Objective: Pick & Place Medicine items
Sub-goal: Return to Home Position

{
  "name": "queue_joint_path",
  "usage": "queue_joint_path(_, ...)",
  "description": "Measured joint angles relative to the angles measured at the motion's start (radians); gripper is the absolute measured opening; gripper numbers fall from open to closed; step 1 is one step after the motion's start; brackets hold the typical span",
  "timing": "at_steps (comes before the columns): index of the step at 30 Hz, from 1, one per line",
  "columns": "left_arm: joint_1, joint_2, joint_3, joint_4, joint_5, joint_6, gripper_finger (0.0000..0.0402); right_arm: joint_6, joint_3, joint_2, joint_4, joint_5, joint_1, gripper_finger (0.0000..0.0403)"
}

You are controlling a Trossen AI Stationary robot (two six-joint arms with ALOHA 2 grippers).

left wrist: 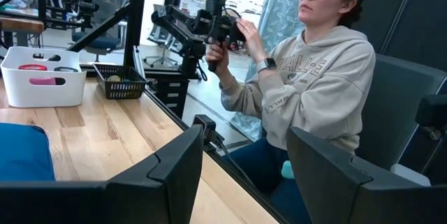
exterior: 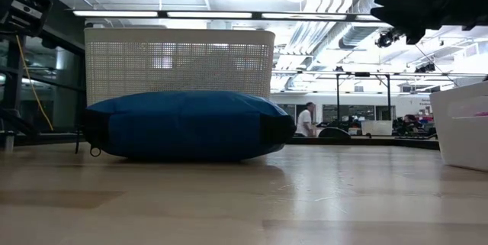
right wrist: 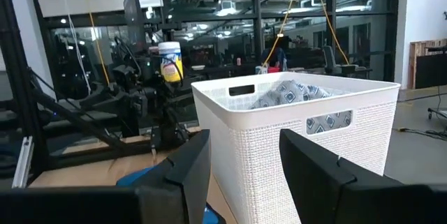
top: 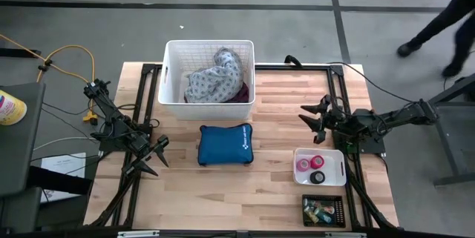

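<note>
The medicine items lie at the table's right near corner. A pink roll (top: 303,164) and a black roll (top: 318,177) sit in a small white bin (top: 340,165). A greenish vial and other small pieces (top: 319,210) lie in a black mesh tray (top: 338,208). In the left wrist view the bin (left wrist: 42,88) shows a red roll (left wrist: 31,67) at its top. My left gripper (top: 157,156) (left wrist: 244,175) is open, raised at the table's left. My right gripper (top: 306,116) (right wrist: 244,175) is open, raised above the table beyond the bin.
A blue zip pouch (top: 225,145) lies flat at the table's middle. Behind it a tall white basket (top: 172,75) holds floral and purple cloth (top: 215,78). A seated person (left wrist: 314,91) handles a controller beyond the table's near edge. Another person walks at the far right (top: 445,15).
</note>
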Motion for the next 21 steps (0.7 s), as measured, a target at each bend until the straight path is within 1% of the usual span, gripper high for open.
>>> queue_joint_path(10,0.000,0.000,0.000,0.000,0.000,0.000,0.0202,0.001,-0.023,-0.095,-0.001,-0.001,0.001,0.0158)
queue_joint_path(17,0.000,0.000,0.000,0.000,0.000,0.000,0.0202,0.000,-0.023,-0.125,-0.002,-0.047,0.001,0.0158)
queue_joint_path(21,0.000,0.000,0.000,0.000,0.000,0.000,0.0202,0.000,-0.023,-0.141,-0.011,-0.047,0.001,0.0158)
